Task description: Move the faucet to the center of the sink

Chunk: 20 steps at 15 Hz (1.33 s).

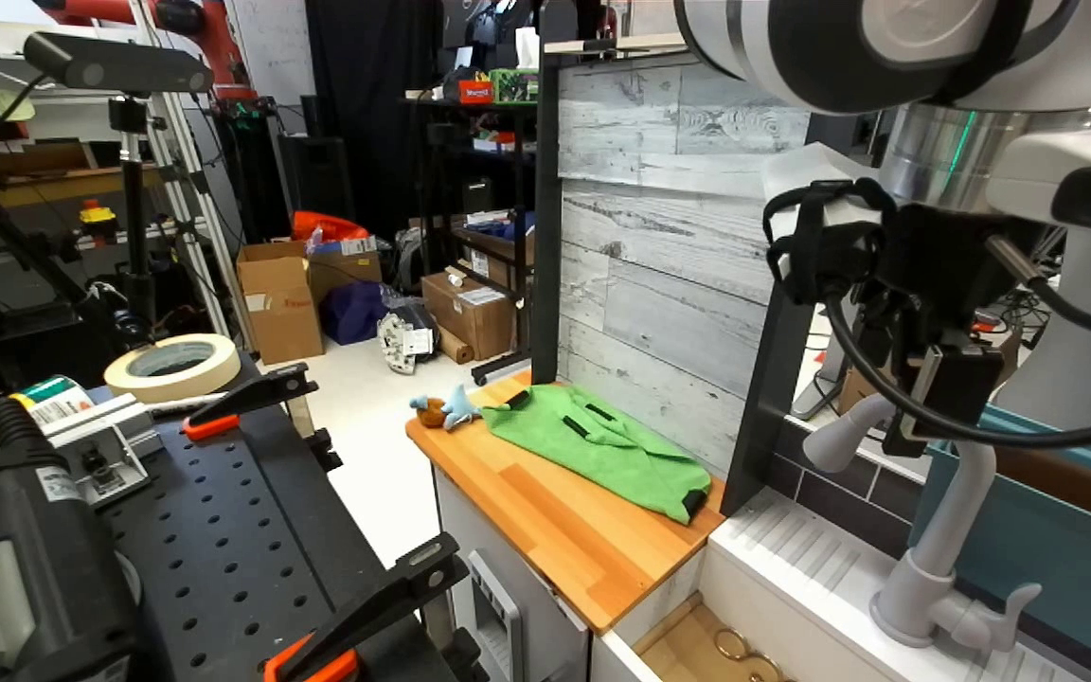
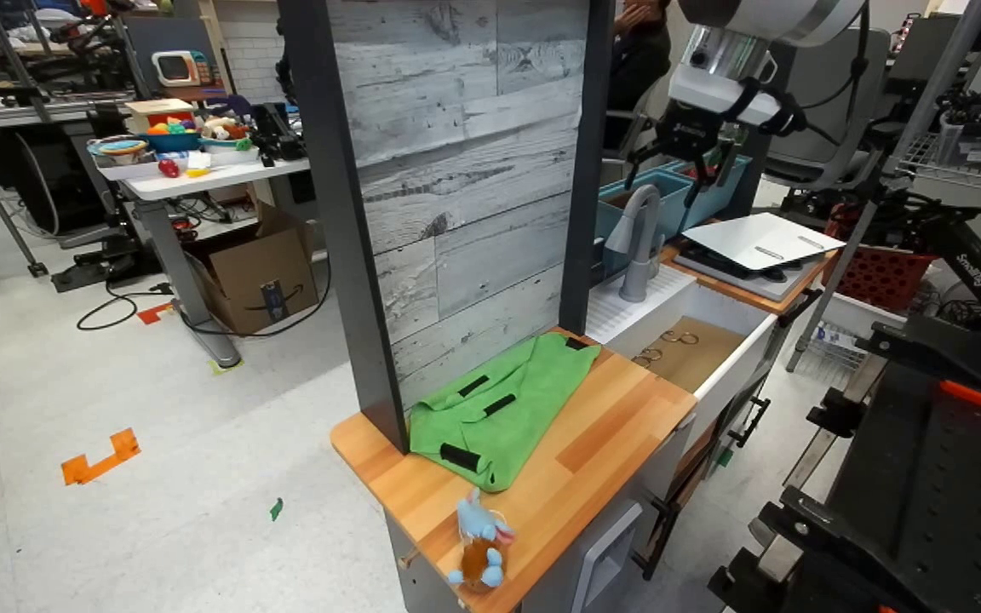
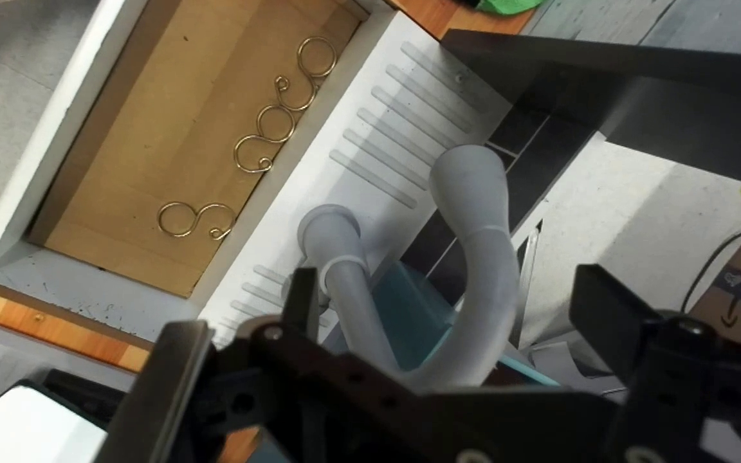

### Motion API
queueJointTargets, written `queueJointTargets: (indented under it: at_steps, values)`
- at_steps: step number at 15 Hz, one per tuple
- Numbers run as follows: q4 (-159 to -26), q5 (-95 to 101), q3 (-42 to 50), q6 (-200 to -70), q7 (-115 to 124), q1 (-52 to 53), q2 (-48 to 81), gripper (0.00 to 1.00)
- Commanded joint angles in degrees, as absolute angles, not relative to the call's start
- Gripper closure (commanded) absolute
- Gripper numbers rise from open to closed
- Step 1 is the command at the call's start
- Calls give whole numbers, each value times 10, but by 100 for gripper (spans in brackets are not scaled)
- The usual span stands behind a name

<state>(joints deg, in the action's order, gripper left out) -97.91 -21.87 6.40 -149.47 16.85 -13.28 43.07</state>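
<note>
Matte grey, the faucet stands in the wrist view on a white grooved ledge beside the sink, its spout turned along the ledge near dark tiles instead of over the sink; that, I judge, is what needs putting right. The gripper is spread wide, a finger to either side of the neck, probably so that a sideways sweep or a pinch could turn it; whether either finger touches, I cannot tell. Wire hooks lie inside the sink, low enough, I'd guess, to be no bother.

In an exterior view, the gripper covers the arch's top, above the base on the ledge; a push there should have good leverage (provided the neck swivels before the base tips). A green cloth lies on the wooden countertop past the dark post, outside the likely swing.

In an exterior view, the gripper hangs by the arch, fingers apart and pointing down, a posture suited to straddling it. A flat white panel rests beyond the sink. The turn seems not yet made.
</note>
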Motion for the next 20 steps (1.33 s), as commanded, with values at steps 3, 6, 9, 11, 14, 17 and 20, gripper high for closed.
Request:
queueJointTargets:
  at_steps: [3,6,9,11,14,17,20]
  values:
    - [-918,-253,34,-1491,175,-153,467,0]
    - [-898,-257,32,-1482,180,-156,480,0]
    - [-884,-255,33,-1478,186,-157,493,0]
    - [-876,-251,35,-1473,190,-156,502,0]
    - [-867,-244,39,-1471,191,-151,513,28]
    - [-863,-238,41,-1456,188,-150,518,51]
    - [-858,-231,48,-1440,191,-146,520,73]
